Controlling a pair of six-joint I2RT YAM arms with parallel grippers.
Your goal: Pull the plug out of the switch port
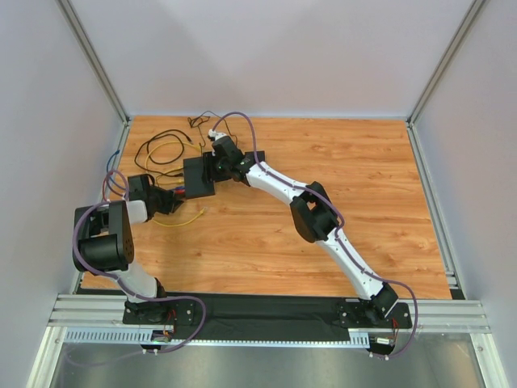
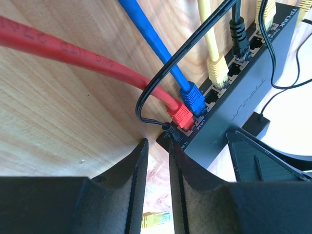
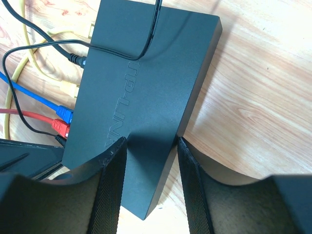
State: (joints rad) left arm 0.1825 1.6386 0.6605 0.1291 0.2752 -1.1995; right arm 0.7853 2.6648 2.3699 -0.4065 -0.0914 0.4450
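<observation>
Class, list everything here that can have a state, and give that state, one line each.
switch, lying flat, cables attached
red plug, seated in a port
blue plug, seated in a port
yellow plug, seated in a port
black plug, seated in a port
left claw, slightly open, empty, near the red plug
right claw, open, over the switch
</observation>
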